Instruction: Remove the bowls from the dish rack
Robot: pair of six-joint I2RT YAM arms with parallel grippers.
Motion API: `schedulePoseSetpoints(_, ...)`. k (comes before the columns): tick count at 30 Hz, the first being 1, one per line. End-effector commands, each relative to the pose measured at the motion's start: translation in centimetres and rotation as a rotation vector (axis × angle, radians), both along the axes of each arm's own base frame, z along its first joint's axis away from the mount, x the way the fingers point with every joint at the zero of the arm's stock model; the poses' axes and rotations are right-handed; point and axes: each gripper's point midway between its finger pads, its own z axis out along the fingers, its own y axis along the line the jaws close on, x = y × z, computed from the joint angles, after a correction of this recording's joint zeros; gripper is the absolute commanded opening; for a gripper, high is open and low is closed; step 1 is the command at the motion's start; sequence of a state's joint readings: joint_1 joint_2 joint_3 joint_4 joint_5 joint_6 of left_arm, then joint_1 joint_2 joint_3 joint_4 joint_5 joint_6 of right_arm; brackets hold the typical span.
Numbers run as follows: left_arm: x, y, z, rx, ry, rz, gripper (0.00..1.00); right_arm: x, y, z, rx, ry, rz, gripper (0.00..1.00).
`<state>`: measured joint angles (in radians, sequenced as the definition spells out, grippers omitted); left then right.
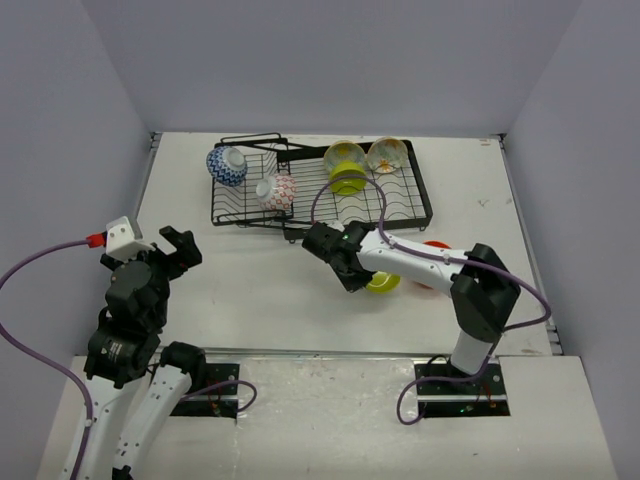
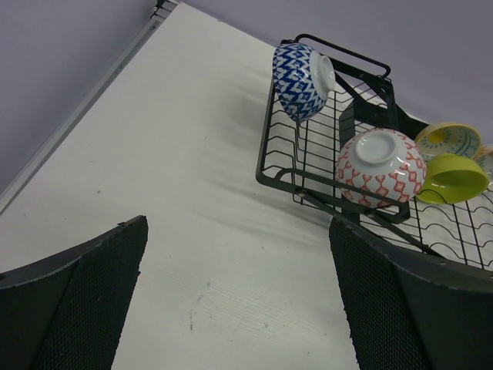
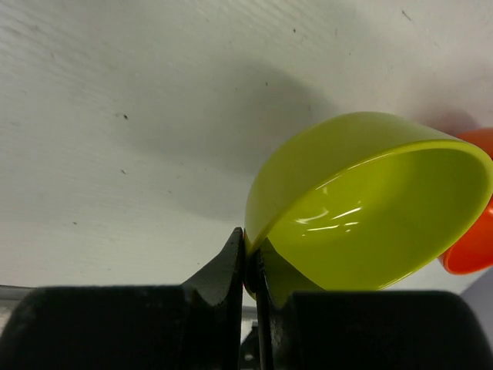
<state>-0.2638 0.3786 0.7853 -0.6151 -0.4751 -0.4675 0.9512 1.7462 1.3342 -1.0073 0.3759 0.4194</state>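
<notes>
The black wire dish rack (image 1: pixel 400 205) stands at the back of the table. In it are a blue-patterned bowl (image 1: pixel 227 165), a red-and-white bowl (image 1: pixel 276 192), a lime green bowl (image 1: pixel 348 182), a cream bowl with a yellow centre (image 1: pixel 344 153) and a second cream bowl (image 1: pixel 387 154). My right gripper (image 1: pixel 364 277) is shut on the rim of another lime green bowl (image 3: pixel 362 200), held tilted just above the table beside an orange bowl (image 1: pixel 432 262). My left gripper (image 1: pixel 180 245) is open and empty, in front of the rack's left end.
The left wrist view shows the rack's near corner (image 2: pixel 269 176) with the blue-patterned bowl (image 2: pixel 302 81) and red-and-white bowl (image 2: pixel 380 167) leaning on prongs. The orange bowl (image 3: pixel 471 231) lies close to the right of the held bowl. Walls enclose the table on three sides.
</notes>
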Motion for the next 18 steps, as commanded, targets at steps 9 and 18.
schedulePoseSetpoints(9,0.2,0.1,0.7,0.012,-0.031,-0.004,1.00,-0.8,-0.7,-2.5,-0.158,0.161,0.183,0.00)
schedulePoseSetpoints(18,0.2,-0.1,0.8,0.011,-0.037,-0.011,1.00,-0.7,0.0,-3.4,-0.140,0.174,0.196,0.41)
